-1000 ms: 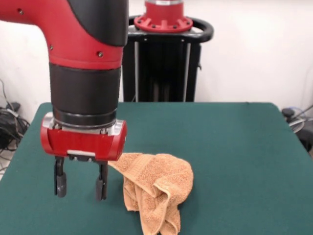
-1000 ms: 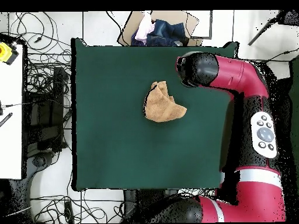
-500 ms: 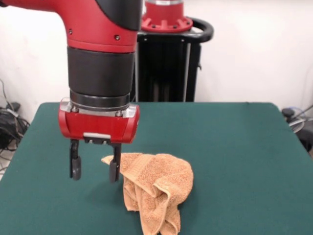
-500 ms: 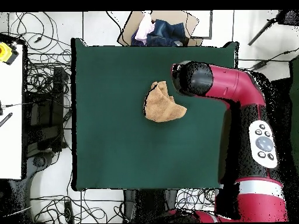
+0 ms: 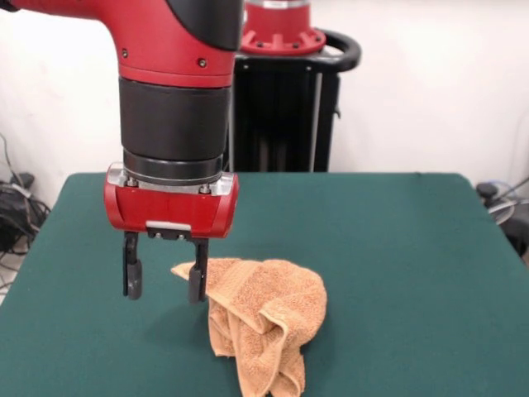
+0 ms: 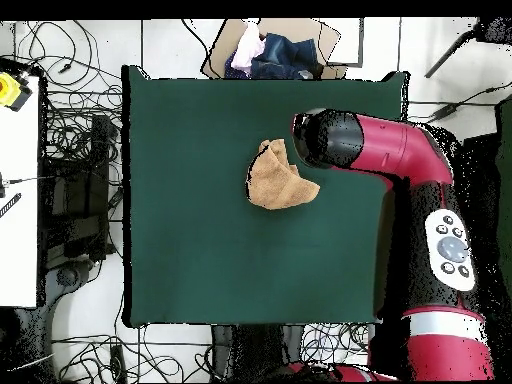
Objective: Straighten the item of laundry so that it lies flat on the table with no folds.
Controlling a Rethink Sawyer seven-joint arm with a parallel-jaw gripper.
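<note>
A: Towel [image 5: 264, 322] status?

B: Orange-tan, bunched in a heap on the green surface [image 5: 397, 248]. Folds everywhere, one lobe trailing toward the near edge in the front view. Not flat.

A: Where on the surface?

B: Overhead: towel [image 6: 281, 177] sits roughly mid-width, a bit closer to the edge by the cardboard box [image 6: 270, 50] than to the edge on the robot's base side. Well clear of all four edges and corners.

A: Pincer?

B: Pincer [image 5: 164, 275] points down at a slight tilt, fingers spread with a clear gap, nothing between them. One fingertip [image 5: 197, 284] overlaps the towel's pointed corner in the front view; can't tell if it touches. The other finger hangs over bare green beside the towel. Tips look above the surface, shadow underneath.

A: Arm overhead?

B: Red arm [image 6: 400, 150] reaches in from the surface's side edge, black wrist end right next to the towel. Pincer itself hidden under the wrist there.

A: Other stuff?

B: Cables [image 6: 70, 150] on the floor off the opposite side edge. Box holds clothes.
</note>
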